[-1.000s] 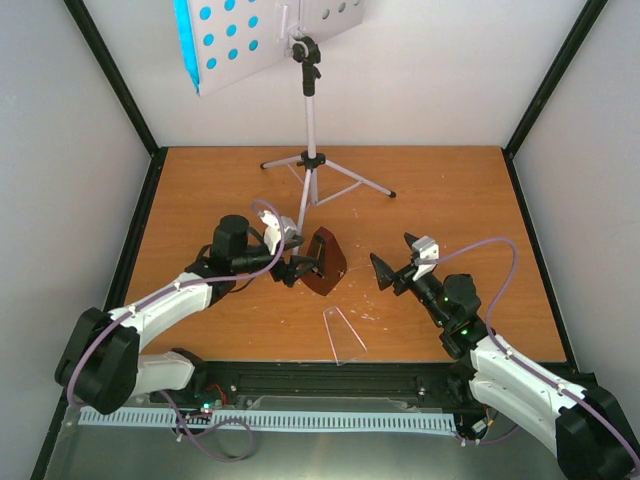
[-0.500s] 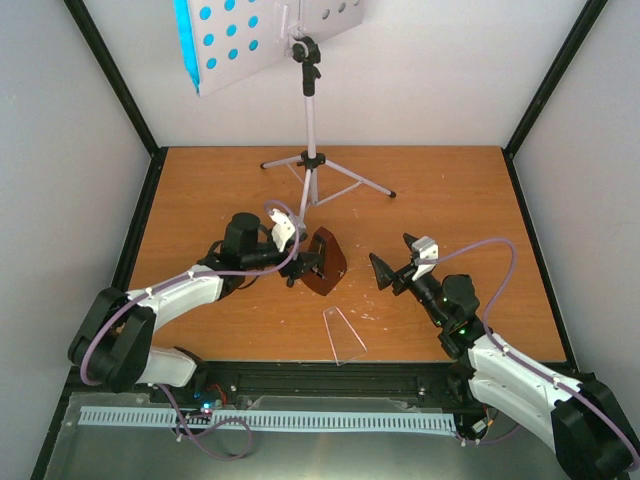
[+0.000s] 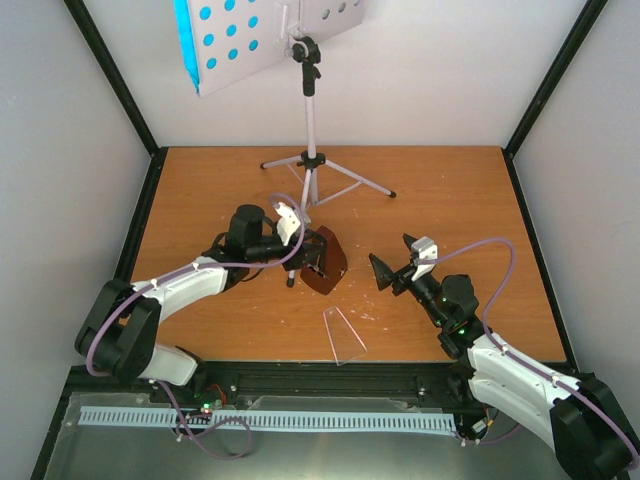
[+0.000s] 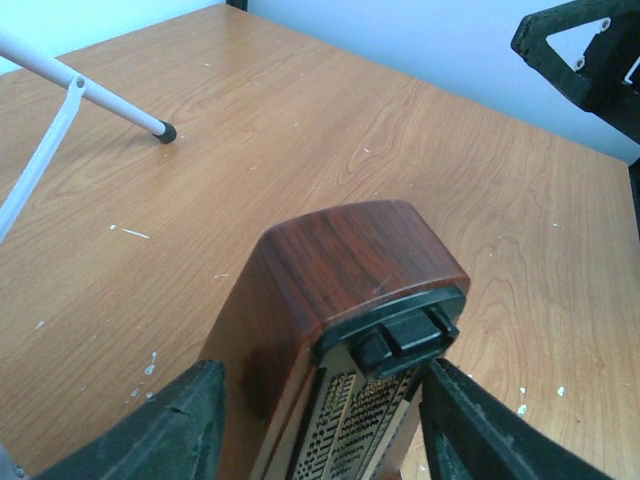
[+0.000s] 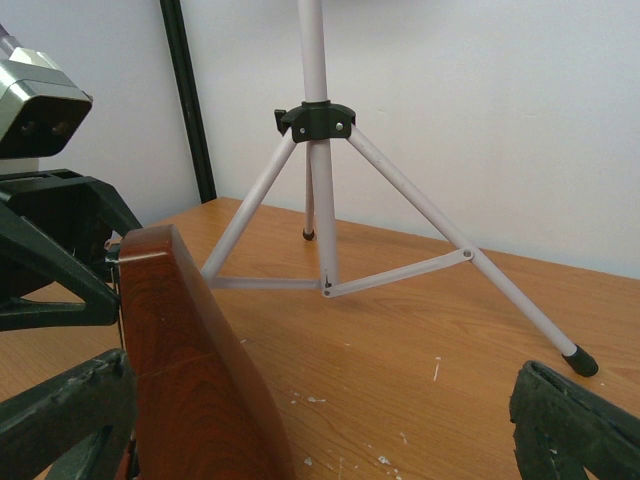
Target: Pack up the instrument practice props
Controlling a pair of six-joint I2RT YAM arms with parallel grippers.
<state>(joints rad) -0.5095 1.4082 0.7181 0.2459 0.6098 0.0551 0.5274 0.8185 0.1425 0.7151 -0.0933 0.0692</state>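
Straddling the small brown metronome [image 3: 325,265] near the middle of the tabletop [image 3: 450,190], the left gripper [image 3: 305,260] has one finger on each side of the wooden body. The gaps look slim in the left wrist view, but I cannot tell whether the pads touch the wood. The right gripper [image 3: 392,257] hangs wide and empty to the metronome's right, near it but apart. The clear cover [image 3: 343,335] lies flat on the tabletop closer to the arms, off the metronome. The white music stand [image 3: 310,160] is upright at the far side, a blue sheet [image 3: 185,30] on its raised desk.

The step in hand looks like securing the metronome — nothing seems packed yet. Next comes a firm, even squeeze on those tapering sides, which may slip, and then the cover needs fetching, likely by the right gripper.
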